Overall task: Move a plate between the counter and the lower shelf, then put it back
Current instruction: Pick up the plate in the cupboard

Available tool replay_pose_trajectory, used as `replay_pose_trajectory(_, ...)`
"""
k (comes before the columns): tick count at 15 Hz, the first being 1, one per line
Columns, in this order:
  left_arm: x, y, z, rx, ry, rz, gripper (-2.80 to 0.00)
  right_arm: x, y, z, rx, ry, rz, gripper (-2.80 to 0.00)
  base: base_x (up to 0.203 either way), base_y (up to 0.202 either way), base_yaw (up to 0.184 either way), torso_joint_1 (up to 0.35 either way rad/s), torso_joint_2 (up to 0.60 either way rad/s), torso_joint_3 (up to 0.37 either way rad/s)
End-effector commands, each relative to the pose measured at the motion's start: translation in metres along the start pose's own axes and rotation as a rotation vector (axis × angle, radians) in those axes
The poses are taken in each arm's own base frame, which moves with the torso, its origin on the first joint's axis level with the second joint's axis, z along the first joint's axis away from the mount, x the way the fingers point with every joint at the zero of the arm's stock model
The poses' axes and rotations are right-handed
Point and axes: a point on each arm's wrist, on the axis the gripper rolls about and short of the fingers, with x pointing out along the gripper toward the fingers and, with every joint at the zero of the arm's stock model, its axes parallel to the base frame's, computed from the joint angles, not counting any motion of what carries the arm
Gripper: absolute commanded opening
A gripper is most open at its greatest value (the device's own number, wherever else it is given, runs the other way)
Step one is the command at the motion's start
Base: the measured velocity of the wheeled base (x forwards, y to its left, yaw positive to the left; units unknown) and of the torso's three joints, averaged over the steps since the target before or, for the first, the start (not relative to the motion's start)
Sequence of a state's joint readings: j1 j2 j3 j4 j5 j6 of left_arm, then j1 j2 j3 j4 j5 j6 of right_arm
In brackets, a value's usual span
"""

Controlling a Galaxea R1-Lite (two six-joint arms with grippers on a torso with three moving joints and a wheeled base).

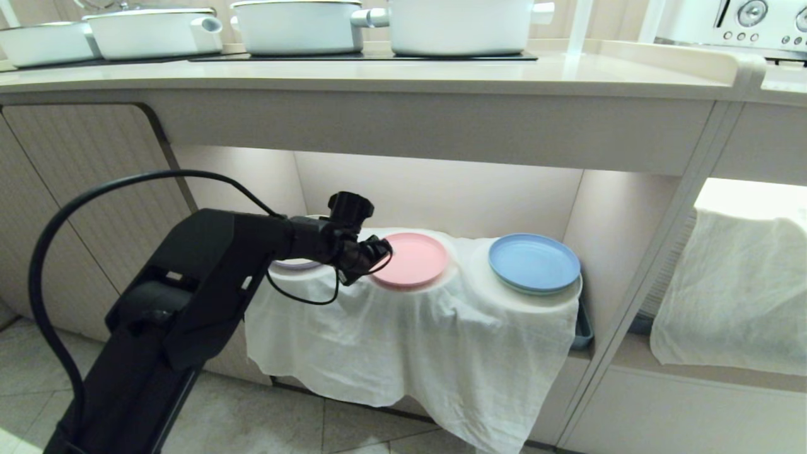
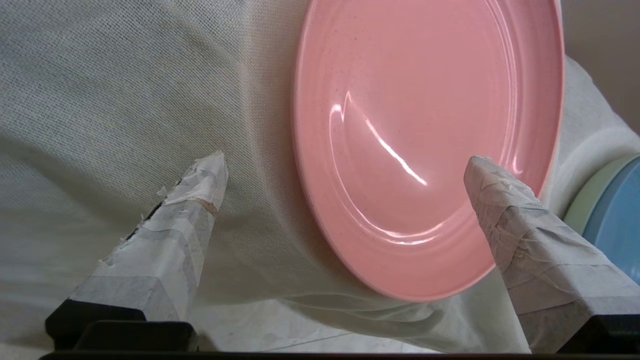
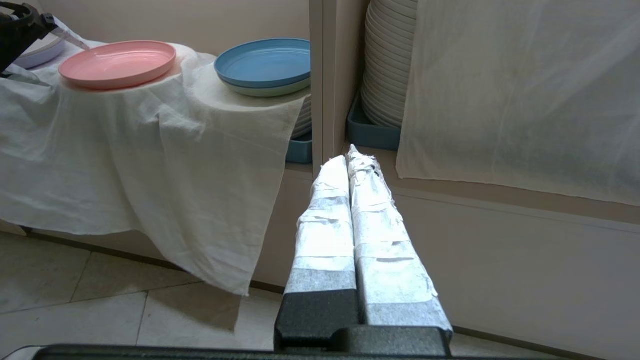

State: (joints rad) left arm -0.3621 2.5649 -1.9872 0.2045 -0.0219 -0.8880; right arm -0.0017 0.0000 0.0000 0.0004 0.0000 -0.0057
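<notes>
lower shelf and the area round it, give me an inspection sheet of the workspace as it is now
surface: lower shelf lit, draped in a white cloth hanging over its front edge.
job's things: pink plate flat on the middle mound; counter above.
clutter: blue plate on the mound beside it, stacked on a pale green one; a lilac plate on the far side; white pots on the counter.
grippers: left tool open, fingers astride the pink plate's near rim, not gripping; right tool shut, parked higher, apart.
cables: black cable looping over the left arm.
surroundings: tiled floor; stacked white plates in the next alcove.
</notes>
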Motion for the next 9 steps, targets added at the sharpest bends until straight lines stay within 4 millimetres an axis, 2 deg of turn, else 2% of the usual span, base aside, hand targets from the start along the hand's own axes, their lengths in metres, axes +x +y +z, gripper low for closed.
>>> replay_pose_trajectory(1, 0.0017, 0.0021, 0.0004, 0.009, 0.001, 0.005, 0.0, 0.0, 0.0, 0.0, 0.0, 0.0, 0.0, -2.8, 0.0, 0.0, 0.0, 0.0, 0.0, 0.0)
replay_pose_trajectory(9, 0.002, 0.0061, -0.0007, 0.031, 0.021, 0.034, 0.0, 0.0, 0.0, 0.0, 0.0, 0.0, 0.0, -2.8, 0.0, 0.0, 0.0, 0.0, 0.0, 0.0)
